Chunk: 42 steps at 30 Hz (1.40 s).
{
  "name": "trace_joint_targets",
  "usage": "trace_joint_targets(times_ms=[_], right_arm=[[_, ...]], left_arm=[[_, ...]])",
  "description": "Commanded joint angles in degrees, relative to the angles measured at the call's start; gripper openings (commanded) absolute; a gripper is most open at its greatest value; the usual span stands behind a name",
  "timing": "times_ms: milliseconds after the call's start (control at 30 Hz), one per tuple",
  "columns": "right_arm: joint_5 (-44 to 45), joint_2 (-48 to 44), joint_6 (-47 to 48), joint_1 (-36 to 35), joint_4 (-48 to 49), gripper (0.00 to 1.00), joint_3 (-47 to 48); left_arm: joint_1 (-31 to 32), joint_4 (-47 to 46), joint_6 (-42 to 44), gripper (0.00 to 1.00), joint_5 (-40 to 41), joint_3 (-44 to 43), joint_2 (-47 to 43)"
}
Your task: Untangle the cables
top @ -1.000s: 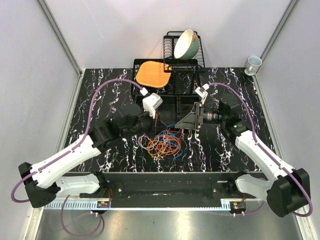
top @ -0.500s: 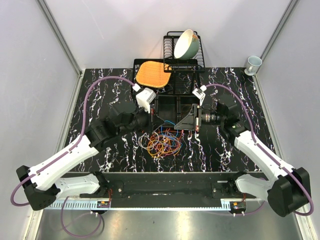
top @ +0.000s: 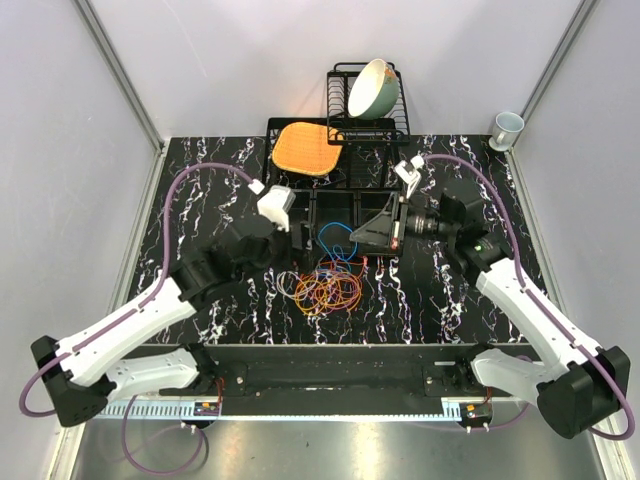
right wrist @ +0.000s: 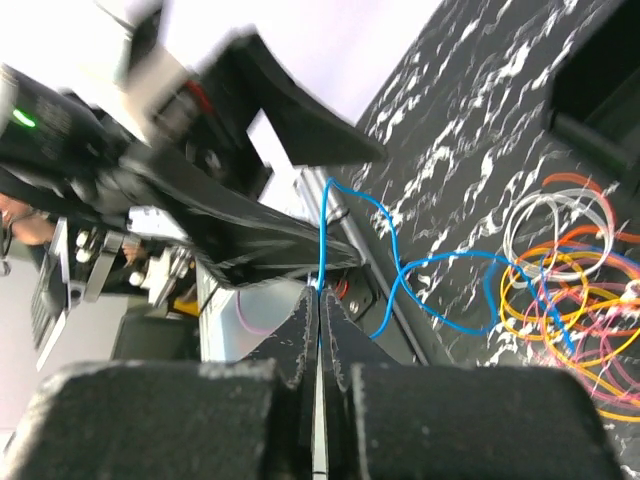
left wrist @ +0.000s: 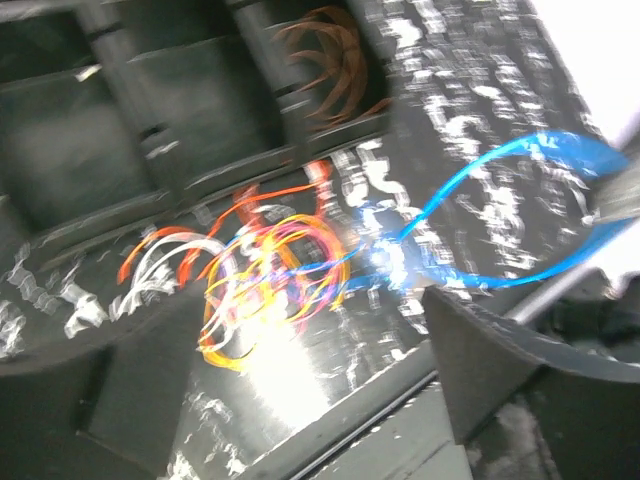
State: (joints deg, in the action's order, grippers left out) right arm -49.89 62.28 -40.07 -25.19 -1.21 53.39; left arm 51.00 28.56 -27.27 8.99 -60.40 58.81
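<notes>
The cables [top: 322,288] lie in a tangled pile of orange, yellow, red, white and purple loops on the black marbled table. A blue cable [top: 334,241] rises out of the pile in a raised loop. My right gripper [top: 352,240] is shut on it. In the right wrist view the fingertips [right wrist: 318,300] are pressed together, and the blue cable [right wrist: 323,225] runs up from them and over to the pile [right wrist: 565,300]. My left gripper [top: 302,238] hovers just left of the blue loop. It [left wrist: 290,400] stands open and empty in the blurred left wrist view, with the cables [left wrist: 265,275] beyond its jaws.
Right behind the pile stands a black divided tray [top: 345,205]. Further back are an orange woven mat [top: 303,147], a dish rack [top: 393,125] holding a tilted bowl [top: 372,88], and a cup [top: 507,128] at the far right corner.
The left gripper has opened and drawn back to the left. The right gripper has closed on the blue cable and pulled a loop of it up out of the pile.
</notes>
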Motion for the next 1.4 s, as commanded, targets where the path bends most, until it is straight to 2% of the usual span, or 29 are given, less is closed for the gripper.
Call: trace_joint_targets(times_ms=[0, 267, 400, 600, 733, 800, 900, 1200, 1367], right_arm=[[3.22, -0.94, 1.40, -0.39, -2.48, 0.00, 7.07], [5.59, 2.05, 2.90, -0.39, -4.76, 0.00, 15.68], [6.38, 4.69, 3.60, -0.39, -5.73, 0.00, 19.47], [9.45, 9.34, 5.79, -0.30, -8.80, 0.00, 27.64], [12.00, 12.86, 6.85, -0.39, -10.21, 0.00, 33.52], [13.93, 15.32, 7.38, -0.39, -11.87, 0.00, 35.64], [16.48, 18.13, 7.91, -0.39, -13.46, 0.00, 39.59], [18.16, 28.24, 9.84, -0.39, -18.30, 0.00, 61.55], [18.34, 37.20, 9.49, -0.39, -23.03, 0.00, 84.56]], left_arm=[[-0.29, 4.83, -1.47, 0.96, 10.69, 2.48, -5.70], [-0.29, 15.37, -2.53, 0.99, 20.25, 5.38, -12.31], [-0.29, 17.41, -4.54, 0.99, 25.10, 8.89, -15.38], [-0.20, 25.67, -7.54, 0.98, 25.19, 4.51, -16.97], [-0.20, 25.85, -7.01, 0.99, 29.49, 7.58, -18.73], [-0.11, 25.33, -6.22, 0.99, 26.53, 7.23, -18.81], [0.24, 24.35, -6.13, 0.99, 26.42, 7.93, -18.90], [0.41, 23.65, -6.04, 0.99, 26.95, 8.28, -21.80], [0.41, 23.47, -5.87, 0.99, 27.13, 8.46, -22.95]])
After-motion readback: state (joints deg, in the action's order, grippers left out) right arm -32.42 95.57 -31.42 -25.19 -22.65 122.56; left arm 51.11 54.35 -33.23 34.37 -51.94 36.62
